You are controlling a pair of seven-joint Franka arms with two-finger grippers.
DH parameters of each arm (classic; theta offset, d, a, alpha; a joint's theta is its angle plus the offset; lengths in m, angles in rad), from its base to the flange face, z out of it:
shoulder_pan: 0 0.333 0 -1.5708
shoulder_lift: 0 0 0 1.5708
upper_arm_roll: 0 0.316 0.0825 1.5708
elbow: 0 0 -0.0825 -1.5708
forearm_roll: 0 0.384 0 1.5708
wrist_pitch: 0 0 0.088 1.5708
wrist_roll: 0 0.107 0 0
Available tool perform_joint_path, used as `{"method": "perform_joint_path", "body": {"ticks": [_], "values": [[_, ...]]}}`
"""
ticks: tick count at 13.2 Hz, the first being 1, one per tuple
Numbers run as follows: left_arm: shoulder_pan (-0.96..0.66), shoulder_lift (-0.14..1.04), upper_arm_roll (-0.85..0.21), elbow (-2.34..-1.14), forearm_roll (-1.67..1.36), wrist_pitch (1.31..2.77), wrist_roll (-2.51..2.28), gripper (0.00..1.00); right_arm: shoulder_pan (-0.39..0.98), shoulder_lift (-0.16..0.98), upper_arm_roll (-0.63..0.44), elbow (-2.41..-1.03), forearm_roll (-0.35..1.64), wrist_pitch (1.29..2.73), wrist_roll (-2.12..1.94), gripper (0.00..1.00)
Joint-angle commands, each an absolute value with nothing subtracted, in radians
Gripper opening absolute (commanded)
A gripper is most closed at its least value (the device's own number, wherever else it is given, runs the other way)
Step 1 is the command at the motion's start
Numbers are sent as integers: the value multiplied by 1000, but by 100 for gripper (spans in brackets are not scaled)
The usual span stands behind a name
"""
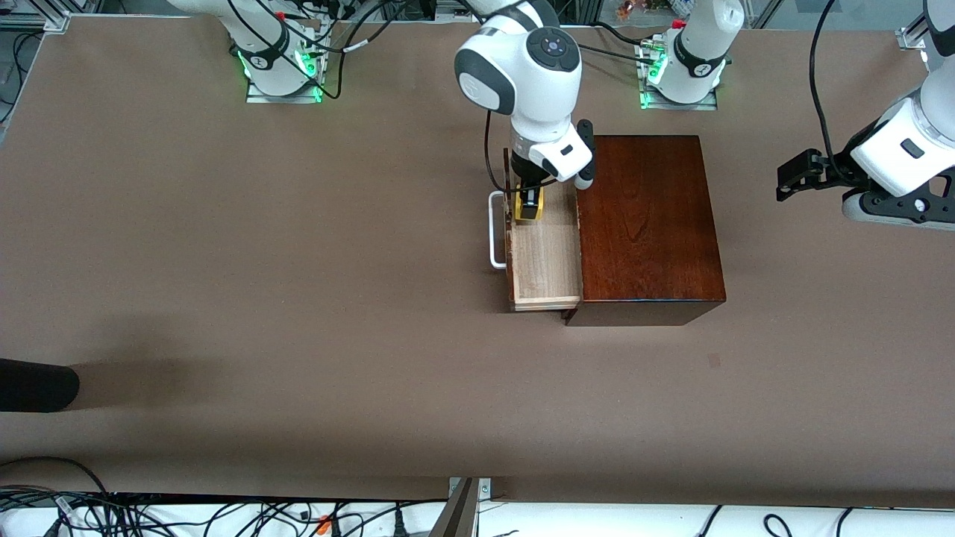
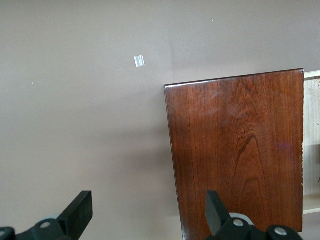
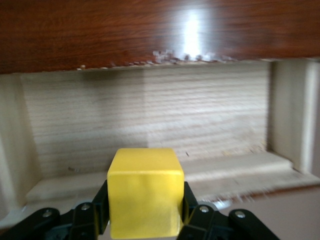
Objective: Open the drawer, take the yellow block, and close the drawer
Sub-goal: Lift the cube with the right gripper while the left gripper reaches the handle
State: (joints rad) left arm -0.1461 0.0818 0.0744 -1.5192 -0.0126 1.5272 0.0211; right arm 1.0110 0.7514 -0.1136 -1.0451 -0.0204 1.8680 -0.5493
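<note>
A: Right gripper [image 1: 529, 203] clamps the small bright yellow block [image 3: 145, 192] over the open pale-wood drawer [image 1: 545, 261].
B: Left gripper [image 2: 150, 215] spread, waiting. Risk: block clips the glossy mahogany box [image 1: 647, 224] edge and slips

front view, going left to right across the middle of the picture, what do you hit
white handle → open drawer with the right claw shut on the yellow block → dark wooden box → left claw, open, waiting over bare table
</note>
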Motion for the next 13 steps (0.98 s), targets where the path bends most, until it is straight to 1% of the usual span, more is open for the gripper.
{"method": "perform_joint_path", "body": {"ticks": [1,3,5,7,8,10,11,13], "values": [[-150,112,81,-1496,-38,1577,32,100,936,668,-107,-1023,47,1780,-549,13],[-152,120,83,-1496,-38,1629,35,100,843,612,-103,-1023,84,1688,-557,13],[-155,136,83,-1494,-34,1631,41,100,737,589,-106,-1023,136,1588,-558,14],[-173,140,72,-1494,-26,1629,49,100,628,568,-106,-1025,156,1543,-569,14],[-192,158,51,-1494,-35,1629,63,100,577,566,-107,-1025,152,1528,-572,14],[-251,224,-26,-1482,-25,1631,75,100,461,563,-116,-1031,149,1493,-572,14],[-290,266,-50,-1429,-20,1628,90,100,410,563,-141,-1037,152,1452,-560,14],[-371,300,-57,-1410,-32,1634,88,100,316,566,-167,-1060,153,1427,-557,14]]}}
